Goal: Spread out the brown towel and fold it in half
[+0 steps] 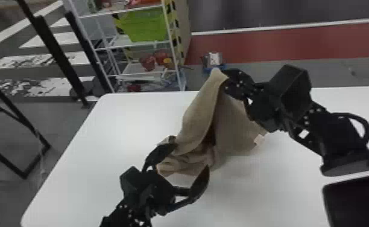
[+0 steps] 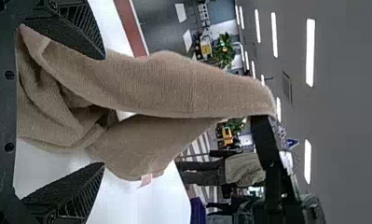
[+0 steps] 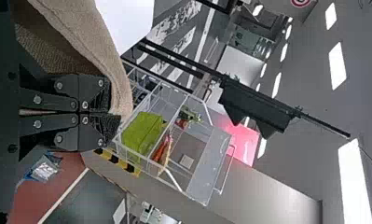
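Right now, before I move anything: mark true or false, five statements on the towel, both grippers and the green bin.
1. The right gripper is shut on the brown towel. True.
2. The left gripper is clamped on the towel too. False: its fingers stand wide apart, with bunched folds near them.
3. The towel lies flat, folded in half. False: it hangs from the right gripper, its lower part bunched above the white table.
4. A small pale tag sits at the towel's edge. True.
5. The green bin stands on the table. False: it is on the white rack beyond the table.
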Tool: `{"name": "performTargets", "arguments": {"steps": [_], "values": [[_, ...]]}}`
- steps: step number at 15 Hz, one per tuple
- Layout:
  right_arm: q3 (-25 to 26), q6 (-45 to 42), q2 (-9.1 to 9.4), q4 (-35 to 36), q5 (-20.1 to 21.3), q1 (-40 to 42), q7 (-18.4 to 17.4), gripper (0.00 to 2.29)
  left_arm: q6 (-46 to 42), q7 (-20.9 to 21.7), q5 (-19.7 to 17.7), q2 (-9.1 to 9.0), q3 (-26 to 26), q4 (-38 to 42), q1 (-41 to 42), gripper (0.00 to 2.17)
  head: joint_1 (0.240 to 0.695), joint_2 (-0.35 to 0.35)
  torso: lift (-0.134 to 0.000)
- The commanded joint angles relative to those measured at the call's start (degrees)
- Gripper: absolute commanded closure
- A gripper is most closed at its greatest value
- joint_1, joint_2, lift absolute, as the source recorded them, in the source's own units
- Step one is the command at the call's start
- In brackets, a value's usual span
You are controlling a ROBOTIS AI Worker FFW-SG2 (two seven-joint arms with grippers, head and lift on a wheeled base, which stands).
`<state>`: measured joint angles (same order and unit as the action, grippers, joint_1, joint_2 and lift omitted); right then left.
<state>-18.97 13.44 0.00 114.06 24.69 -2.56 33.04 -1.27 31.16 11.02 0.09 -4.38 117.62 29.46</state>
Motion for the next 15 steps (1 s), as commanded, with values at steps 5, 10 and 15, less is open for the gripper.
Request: {"name": "performTargets", "arguments": {"steps": [5,10,15], "values": [[0.5,4.8,0.05,2.9,-0.8,-2.1,0.0,2.01,0.0,-0.9,3.3,-0.24,2.8,-3.6,-2.7,0.17,0.695,0.2,-0.134],[1.7,6.0,0.05,4.9,-1.5,-1.1,0.8,2.01,-0.7,-5.4,3.2,-0.24,3.1,-2.8,-4.8,0.19,0.693,0.18,-0.134],[2.1,5.9,0.05,6.6,-1.5,0.2,1.4,2.01,-0.5,-4.7,3.9,-0.24,1.3,-2.2,-7.5,0.19,0.668,0.187,-0.134]]}}
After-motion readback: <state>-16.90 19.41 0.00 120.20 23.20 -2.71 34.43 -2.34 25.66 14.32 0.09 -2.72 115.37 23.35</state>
